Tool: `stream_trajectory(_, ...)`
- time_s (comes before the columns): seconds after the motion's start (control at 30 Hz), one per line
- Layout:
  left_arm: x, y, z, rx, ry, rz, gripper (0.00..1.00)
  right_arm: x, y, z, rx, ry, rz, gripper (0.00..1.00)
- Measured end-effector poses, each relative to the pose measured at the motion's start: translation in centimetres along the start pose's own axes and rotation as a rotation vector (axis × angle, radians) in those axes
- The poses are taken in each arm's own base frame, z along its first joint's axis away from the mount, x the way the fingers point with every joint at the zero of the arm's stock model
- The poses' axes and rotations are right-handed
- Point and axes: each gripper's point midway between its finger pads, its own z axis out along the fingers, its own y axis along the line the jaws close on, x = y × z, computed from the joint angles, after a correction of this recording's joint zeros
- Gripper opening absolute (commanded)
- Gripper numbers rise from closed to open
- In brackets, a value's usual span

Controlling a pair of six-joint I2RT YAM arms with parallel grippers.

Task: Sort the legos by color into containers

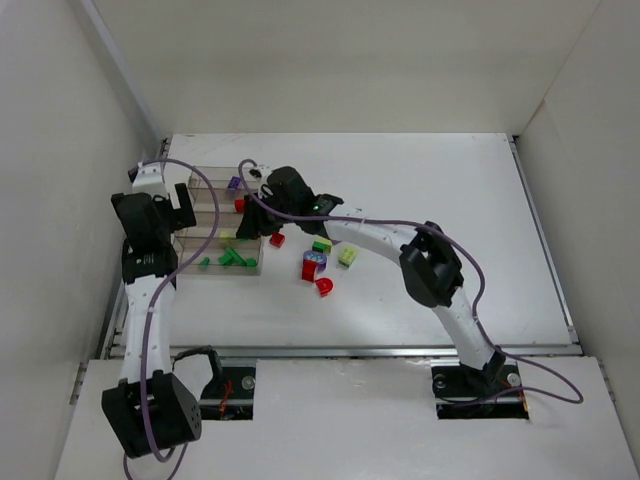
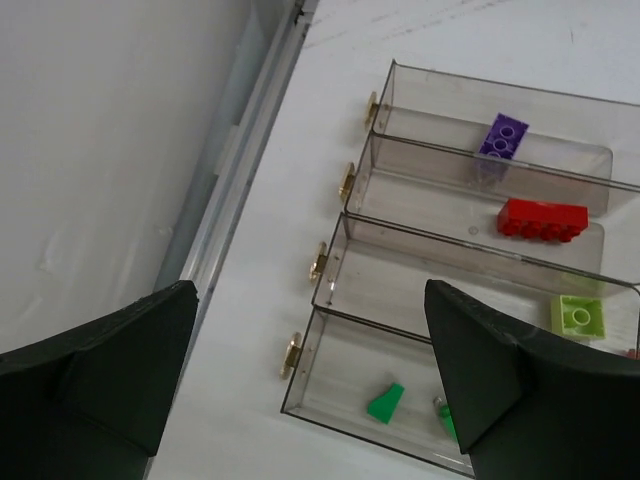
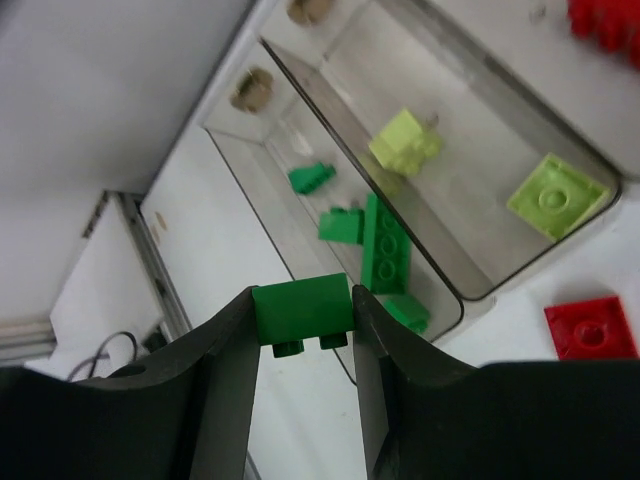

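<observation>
Pinched firmly in the right gripper: one dark green brick, held above the organizer box and, as the wrist view has it, about over the outer wall of its dark green row. Reads as mid-delivery of a green piece: picked, carried, not yet dropped.

Below, in that same row: several dark green pieces. In the neighbouring row: two yellow-green bricks. Further in: a red brick, then a purple brick in the row farthest from the arm bases.

Spread wide and holding nothing, at the box's left end in the top view: left gripper.

Just right of the box, on the table: loose bricks in red and yellow-green, plus one red with blue.

Next move, by judgement: nudge inward until squarely over the green row, come down between its narrow walls, then part the fingers. Calls for care with alignment, since a slight offset would likely land the brick on the rim or outside the box. After that, on to the loose bricks beside the box.
</observation>
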Motion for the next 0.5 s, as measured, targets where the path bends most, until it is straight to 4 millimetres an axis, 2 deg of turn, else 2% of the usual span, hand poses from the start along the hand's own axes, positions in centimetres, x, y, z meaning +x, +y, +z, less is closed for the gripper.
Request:
stream_trajectory(0.1, -0.5, 0.1, -0.4, -0.026, -0.023, -0.007, 1.0, 2.8, -1.4, 1.1, 0.027, 0.057, 0.017, 0.09)
stream_trajectory(0.2, 0.1, -0.6, -0.4, -0.019, -0.01, -0.004, 1.0, 4.2, -2.5, 1.6, 0.051, 0.088, 0.032, 0.22)
stream_trajectory(0.23, 0.3, -1.0, -0.4, -0.013, -0.005, -0.003, 1.0, 4.4, -2.6, 1.7, 0.053, 0.091, 0.032, 0.29)
stream_trajectory(0.27, 0.5, -1.3, -0.4, -0.01, 0.0, -0.003, 1.0, 4.4, -2.7, 1.7, 0.054, 0.092, 0.033, 0.48)
stream_trajectory(0.33, 0.7, -2.0, -0.4, -0.002, 0.006, 0.001, 1.0, 4.4, -2.7, 1.7, 0.049, 0.093, 0.032, 0.62)
stream_trajectory(0.37, 0.8, -2.2, -0.4, -0.001, 0.008, 0.005, 1.0, 4.4, -2.6, 1.7, 0.044, 0.094, 0.027, 0.72)
stream_trajectory(0.5, 1.0, -3.0, -0.1, 0.003, 0.014, 0.018, 1.0, 4.6, -2.3, 1.6, 0.019, 0.107, 0.005, 0.84)
